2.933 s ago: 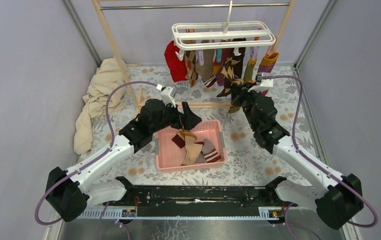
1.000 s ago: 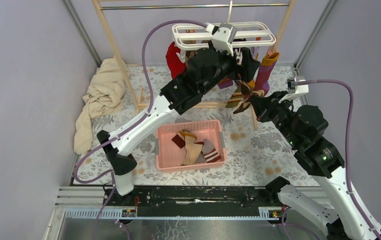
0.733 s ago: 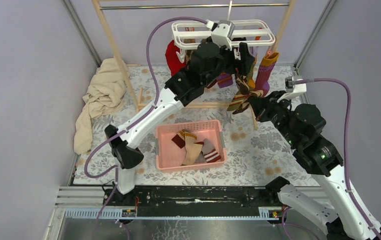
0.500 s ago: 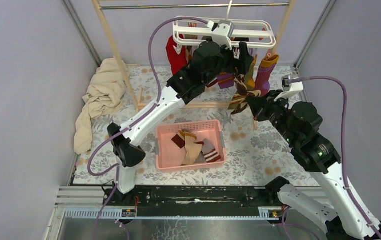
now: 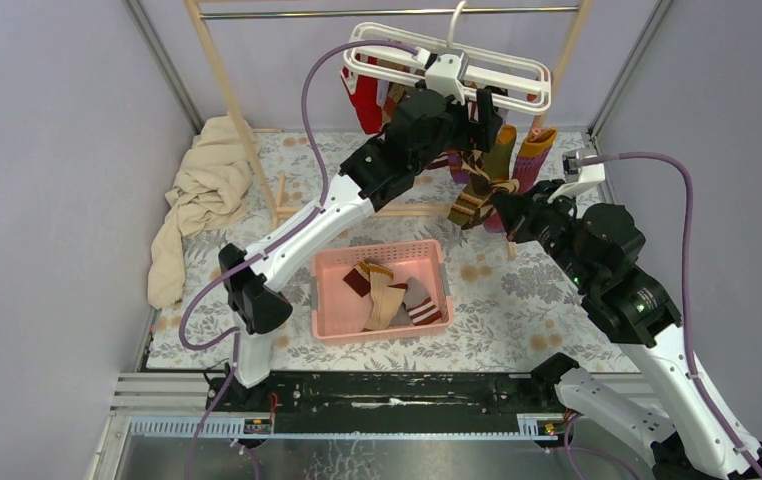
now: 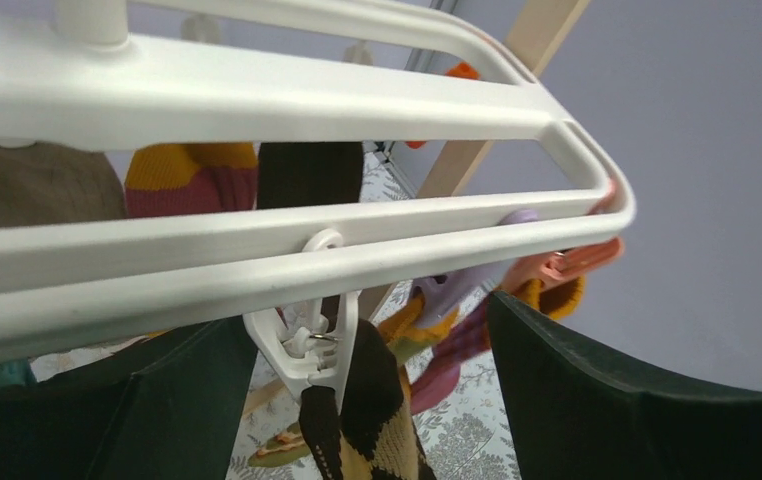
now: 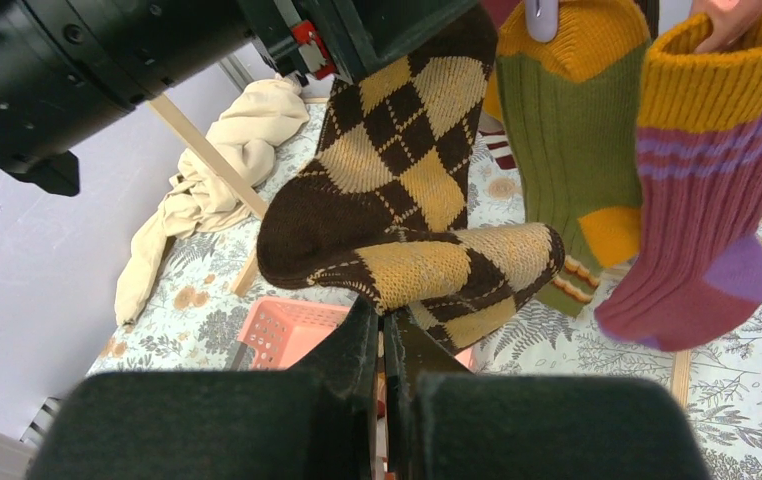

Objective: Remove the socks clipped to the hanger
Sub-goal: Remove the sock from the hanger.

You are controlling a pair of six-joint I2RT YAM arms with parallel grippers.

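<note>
The hanger (image 6: 257, 100), a white plastic frame of parallel bars, hangs tilted by its hook from the metal rail (image 5: 307, 14) of a wooden rack at the back of the table. Socks (image 5: 502, 150) dangle beneath it from small clips.

The left gripper (image 6: 369, 335) is raised directly under the frame's bars with its jaws apart, one finger on each side of a white clip (image 6: 307, 350). That clip pinches the cuff of a brown-and-yellow argyle sock (image 7: 397, 170). The right gripper (image 7: 379, 325) sits lower and to the right, jaws together and clamped on the toe end of the same argyle sock, which folds over at the pinch.

Just beside it hang an olive sock (image 7: 557, 120) with yellow cuff and heel, and a maroon ribbed sock (image 7: 702, 210) with yellow cuff and purple heel. A red sock (image 5: 365, 90) hangs at the frame's left end.

Loose socks (image 5: 387, 295) lie in a pink basket (image 5: 329, 300) on the table, well apart from the hanger.
</note>
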